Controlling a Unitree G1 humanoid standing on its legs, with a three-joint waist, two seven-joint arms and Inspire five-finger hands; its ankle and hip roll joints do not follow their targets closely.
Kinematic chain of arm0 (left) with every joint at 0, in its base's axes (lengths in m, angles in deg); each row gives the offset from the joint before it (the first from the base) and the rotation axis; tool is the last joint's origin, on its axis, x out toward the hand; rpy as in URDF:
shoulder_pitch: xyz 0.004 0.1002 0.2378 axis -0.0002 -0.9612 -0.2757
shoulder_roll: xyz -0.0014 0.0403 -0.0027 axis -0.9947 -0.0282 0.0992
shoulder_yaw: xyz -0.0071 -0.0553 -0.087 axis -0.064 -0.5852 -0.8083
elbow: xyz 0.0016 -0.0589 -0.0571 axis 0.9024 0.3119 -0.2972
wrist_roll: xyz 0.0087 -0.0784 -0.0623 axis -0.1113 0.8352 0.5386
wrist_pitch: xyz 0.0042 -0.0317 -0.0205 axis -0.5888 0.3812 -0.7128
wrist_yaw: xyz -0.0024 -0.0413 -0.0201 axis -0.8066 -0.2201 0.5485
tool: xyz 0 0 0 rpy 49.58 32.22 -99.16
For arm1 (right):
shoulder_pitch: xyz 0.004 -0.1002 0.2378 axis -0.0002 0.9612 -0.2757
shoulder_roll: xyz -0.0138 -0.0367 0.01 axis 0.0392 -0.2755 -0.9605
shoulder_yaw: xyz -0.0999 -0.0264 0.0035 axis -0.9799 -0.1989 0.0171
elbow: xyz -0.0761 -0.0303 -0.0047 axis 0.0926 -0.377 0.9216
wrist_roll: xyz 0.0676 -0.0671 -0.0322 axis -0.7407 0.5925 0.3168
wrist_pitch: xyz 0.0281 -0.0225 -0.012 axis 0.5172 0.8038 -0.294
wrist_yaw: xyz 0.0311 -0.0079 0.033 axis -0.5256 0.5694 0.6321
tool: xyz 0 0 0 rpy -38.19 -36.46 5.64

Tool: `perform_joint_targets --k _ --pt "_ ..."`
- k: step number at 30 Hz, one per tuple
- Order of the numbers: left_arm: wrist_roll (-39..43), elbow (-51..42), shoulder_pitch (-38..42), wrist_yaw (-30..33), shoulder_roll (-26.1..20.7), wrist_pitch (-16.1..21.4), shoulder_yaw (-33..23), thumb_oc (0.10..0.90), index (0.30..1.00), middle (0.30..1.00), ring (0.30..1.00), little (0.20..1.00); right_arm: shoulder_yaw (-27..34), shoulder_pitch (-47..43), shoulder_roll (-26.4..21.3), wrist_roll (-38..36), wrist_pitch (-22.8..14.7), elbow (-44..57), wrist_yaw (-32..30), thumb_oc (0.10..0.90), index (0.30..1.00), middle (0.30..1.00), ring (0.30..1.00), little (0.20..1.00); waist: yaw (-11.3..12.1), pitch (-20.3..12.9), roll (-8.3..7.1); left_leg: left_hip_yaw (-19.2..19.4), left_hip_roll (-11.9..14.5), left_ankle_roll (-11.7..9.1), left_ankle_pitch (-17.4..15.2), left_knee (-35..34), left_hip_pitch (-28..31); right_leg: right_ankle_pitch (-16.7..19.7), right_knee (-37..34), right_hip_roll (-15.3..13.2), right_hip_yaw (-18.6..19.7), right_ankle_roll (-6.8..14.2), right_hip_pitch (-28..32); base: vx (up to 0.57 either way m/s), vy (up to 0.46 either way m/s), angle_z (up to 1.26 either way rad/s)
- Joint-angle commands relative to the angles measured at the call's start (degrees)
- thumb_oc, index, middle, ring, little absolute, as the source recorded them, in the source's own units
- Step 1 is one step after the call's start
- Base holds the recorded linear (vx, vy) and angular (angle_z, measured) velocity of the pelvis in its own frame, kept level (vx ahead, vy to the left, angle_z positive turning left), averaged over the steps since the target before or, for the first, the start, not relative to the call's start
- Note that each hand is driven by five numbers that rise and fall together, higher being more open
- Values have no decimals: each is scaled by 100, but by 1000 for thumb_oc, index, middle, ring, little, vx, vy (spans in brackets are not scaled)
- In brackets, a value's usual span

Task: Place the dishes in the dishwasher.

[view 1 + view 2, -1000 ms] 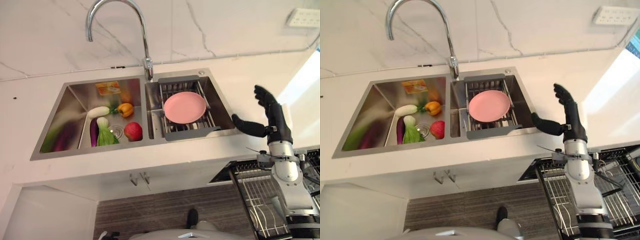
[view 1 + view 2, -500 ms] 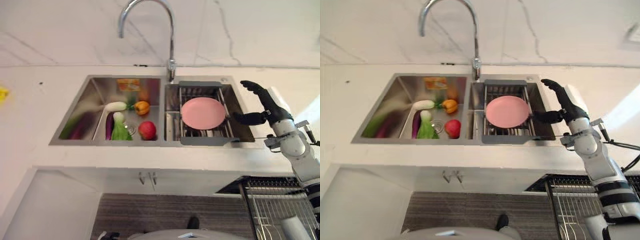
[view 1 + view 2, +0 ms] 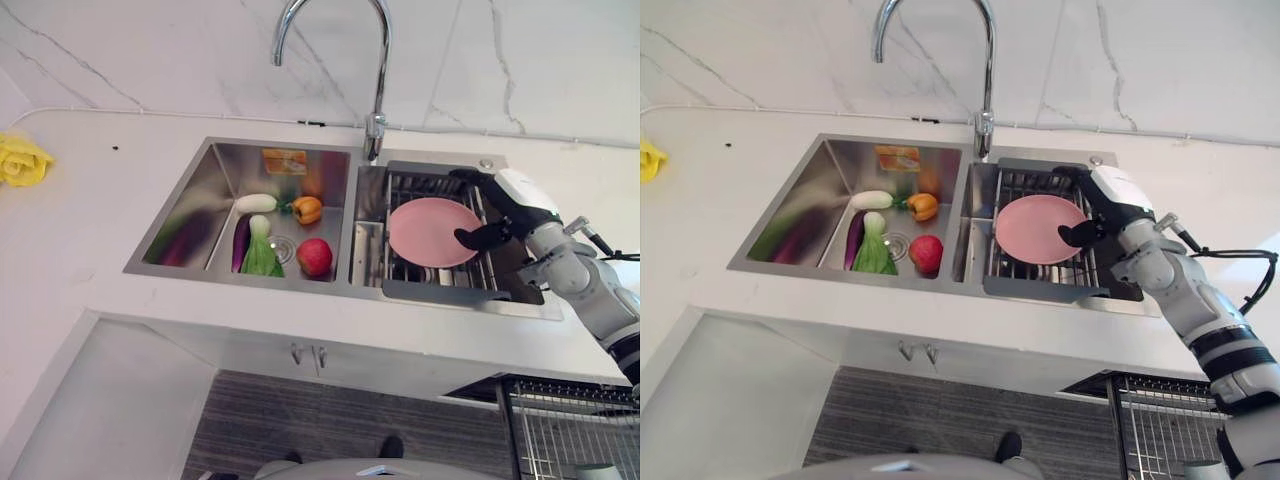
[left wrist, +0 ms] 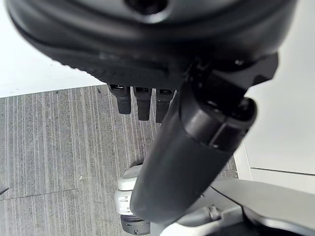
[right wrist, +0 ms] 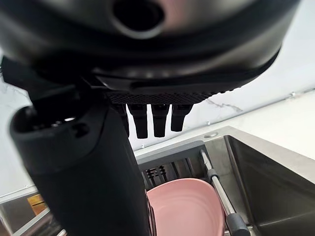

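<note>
On sink rack (image 3: 437,287), pink plate (image 3: 432,231) seemingly flat.

Kitchen: double steel sink (image 3: 190,205), faucet (image 3: 375,60), white counter (image 3: 90,190).

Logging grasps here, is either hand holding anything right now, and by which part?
Nothing is held. The right hand is open at the pink plate's right edge; the left hand is open over the floor.

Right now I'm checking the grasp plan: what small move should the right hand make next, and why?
Probably close the fingers and thumb on the pink plate's right rim. The right hand is open at that edge, and the plate lies flat on the sink rack, not yet gripped.
</note>
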Motion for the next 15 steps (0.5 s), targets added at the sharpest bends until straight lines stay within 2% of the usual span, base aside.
perform_joint_targets --k 1,15 --pt "138 375 215 13 -276 72 302 800 900 900 900 900 27 -700 -156 235 -348 122 -215 800 900 900 900 900 51 -165 -530 160 205 -345 142 -14 -35 -793 115 -290 -48 347 534 0 0 0" --pt "4 326 238 -52 -271 74 326 800 900 900 900 900 669 97 -181 290 -348 576 -177 800 900 900 900 900 -142 -203 -485 351 189 -297 59 -70 141 -777 101 -287 118 372 566 10 9 -5"
